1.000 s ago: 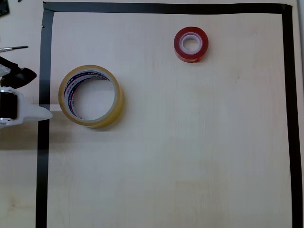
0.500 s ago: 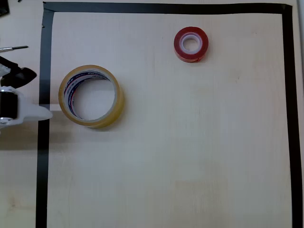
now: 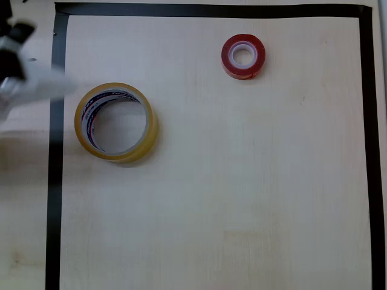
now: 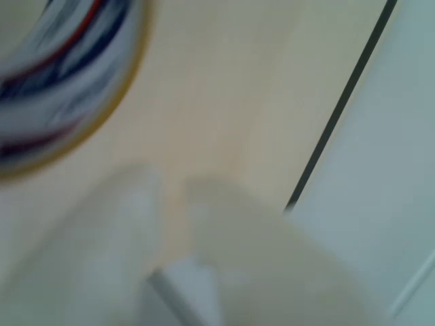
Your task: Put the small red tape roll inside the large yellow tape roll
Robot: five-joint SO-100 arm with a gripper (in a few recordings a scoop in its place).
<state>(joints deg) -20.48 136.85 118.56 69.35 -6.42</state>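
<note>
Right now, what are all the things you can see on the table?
Red tape roll: one, glossy red with a white core, lying flat near the top of the overhead view, right of the middle.
Yellow tape roll: one, yellowish with blue and red print inside, lying flat at the left; its hole holds nothing.
Black tape border: one, black, running along the table's top, left and right sides.
Table: one, light wood.
Gripper: one, white, blurred, at the upper left beside the yellow tape roll, holding nothing; its fingers sit nearly together in the wrist view.
</note>
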